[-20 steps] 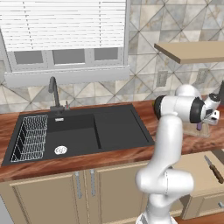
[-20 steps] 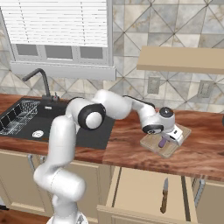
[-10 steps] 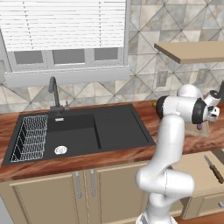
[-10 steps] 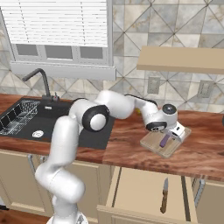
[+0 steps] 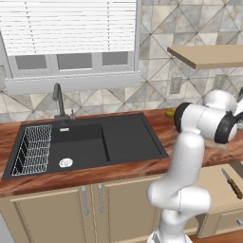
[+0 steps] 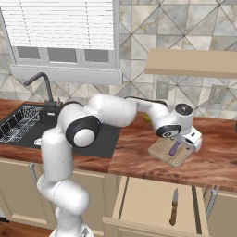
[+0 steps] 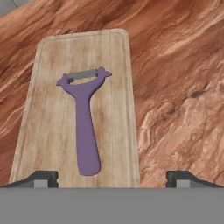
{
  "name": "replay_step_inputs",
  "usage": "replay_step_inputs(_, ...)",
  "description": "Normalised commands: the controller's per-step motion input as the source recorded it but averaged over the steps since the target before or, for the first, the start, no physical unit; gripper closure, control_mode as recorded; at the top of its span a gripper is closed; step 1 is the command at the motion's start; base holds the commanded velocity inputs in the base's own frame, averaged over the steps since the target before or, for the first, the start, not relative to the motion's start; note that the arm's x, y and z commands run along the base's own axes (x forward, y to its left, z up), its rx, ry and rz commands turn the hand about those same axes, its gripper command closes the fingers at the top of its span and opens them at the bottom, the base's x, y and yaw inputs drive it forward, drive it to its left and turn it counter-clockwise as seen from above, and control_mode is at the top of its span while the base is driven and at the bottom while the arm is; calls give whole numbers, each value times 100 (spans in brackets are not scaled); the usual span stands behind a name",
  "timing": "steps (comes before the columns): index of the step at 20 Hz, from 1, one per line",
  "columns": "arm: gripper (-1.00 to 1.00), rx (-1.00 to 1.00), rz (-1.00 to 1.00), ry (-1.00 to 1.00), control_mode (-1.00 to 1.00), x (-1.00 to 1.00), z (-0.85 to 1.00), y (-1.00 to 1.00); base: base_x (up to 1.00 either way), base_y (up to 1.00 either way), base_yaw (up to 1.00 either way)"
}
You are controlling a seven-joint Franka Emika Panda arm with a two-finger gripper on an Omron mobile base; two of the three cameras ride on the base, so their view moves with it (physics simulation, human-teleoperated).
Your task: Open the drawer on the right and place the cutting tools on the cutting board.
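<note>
1. Standing pulled out below the counter's front edge, the drawer [image 6: 148, 203] shows its light inside, and a knife [image 6: 174, 207] with a brown handle lies in it near its right side, blade pointing toward the counter.
2. The knife [image 5: 232, 182] also appears in the left base view, at the drawer's far right.
3. Above the drawer, the cutting board [image 6: 163, 152] rests on the red-brown wooden counter [image 6: 217, 159], near its front edge and turned at an angle.
4. A purple peeler [image 7: 84, 118] lies flat on the cutting board [image 7: 48, 109], lengthwise down the middle, its metal blade at the far end.
5. The gripper [image 7: 112, 177] hovers over the near end of the board with its jaws spread wide, one finger tip on each side of the peeler's handle and touching nothing; it grips nothing.
6. Farther left, a black sink [image 5: 85, 144] with a wire basket [image 5: 32, 149] is set into the counter, under a window with blinds [image 5: 71, 26].
</note>
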Motion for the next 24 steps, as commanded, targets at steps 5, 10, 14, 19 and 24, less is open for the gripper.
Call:
replay_step_inputs(5, -100, 0, 12, 0, -100, -100, -1, 15, 0, 0, 0)
replay_step_inputs(10, -100, 2, 28, 4, -100, -93, -1, 0, 0, 0, 0)
replay_step_inputs(14, -100, 1, 28, 17, -100, -74, -19, 0, 0, 0, 0)
replay_step_inputs(19, -100, 0, 4, 12, -100, 4, -2, 0, 0, 0, 0)
replay_step_inputs(24, -100, 1, 0, 30, -100, 12, -22, -11, 0, 0, 0)
